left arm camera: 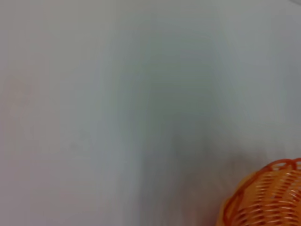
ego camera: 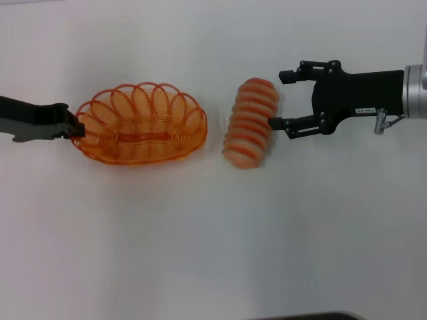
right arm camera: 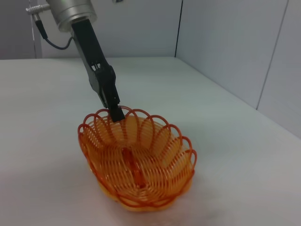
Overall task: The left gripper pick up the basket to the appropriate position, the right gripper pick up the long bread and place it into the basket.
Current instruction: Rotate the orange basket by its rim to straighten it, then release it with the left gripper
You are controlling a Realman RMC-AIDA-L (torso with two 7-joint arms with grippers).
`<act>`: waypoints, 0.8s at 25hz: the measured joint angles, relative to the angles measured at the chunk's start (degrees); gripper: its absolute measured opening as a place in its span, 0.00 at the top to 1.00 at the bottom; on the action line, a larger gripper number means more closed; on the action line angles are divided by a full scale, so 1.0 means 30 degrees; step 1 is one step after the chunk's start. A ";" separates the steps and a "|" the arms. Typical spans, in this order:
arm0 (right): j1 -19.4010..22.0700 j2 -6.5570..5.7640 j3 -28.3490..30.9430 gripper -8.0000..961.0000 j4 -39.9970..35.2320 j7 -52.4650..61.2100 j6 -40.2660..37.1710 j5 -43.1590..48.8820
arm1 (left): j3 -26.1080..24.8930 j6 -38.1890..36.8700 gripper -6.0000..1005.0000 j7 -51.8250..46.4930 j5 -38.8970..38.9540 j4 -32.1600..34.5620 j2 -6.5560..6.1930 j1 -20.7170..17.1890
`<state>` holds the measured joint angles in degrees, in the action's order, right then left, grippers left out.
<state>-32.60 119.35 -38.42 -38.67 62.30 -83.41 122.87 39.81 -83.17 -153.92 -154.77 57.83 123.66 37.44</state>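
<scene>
Two grippers: both at work
Left gripper (ego camera: 75,127): clamped on the basket (ego camera: 143,123) rim's left end
Right gripper (ego camera: 279,100): fingers spread wide, just right of the bread (ego camera: 251,121)
Bread: on the table (ego camera: 213,240), right of the basket

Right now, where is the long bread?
In the head view, the bread lies on the white table right of centre, between the basket on its left and the open right hand beside it.

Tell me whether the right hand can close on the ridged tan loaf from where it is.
Probably yes. The right hand is open, its fingers alongside the ridged tan loaf, with nothing between. The orange wire basket, held at its rim by the left hand, sits clear.
</scene>
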 joint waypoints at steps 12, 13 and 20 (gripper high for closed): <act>0.0000 0.0000 0.0004 0.05 0.0098 -0.0152 0.0022 0.0001 | -0.0098 -0.0054 0.67 -0.0132 -0.0158 0.0000 -0.0035 0.0000; 0.0000 0.0001 0.0004 0.05 0.0106 -0.0178 0.0020 0.0000 | -0.0101 -0.0062 0.64 -0.0133 -0.0159 0.0000 -0.0042 0.0001; 0.0000 0.0001 0.0018 0.05 0.0147 -0.0203 0.0014 0.0001 | -0.0086 -0.0334 0.47 -0.0139 -0.0164 0.0000 -0.0088 0.0001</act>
<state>-32.61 119.35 -38.37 -38.23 61.70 -83.37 122.87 39.55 -84.17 -154.34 -155.26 57.83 123.40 37.44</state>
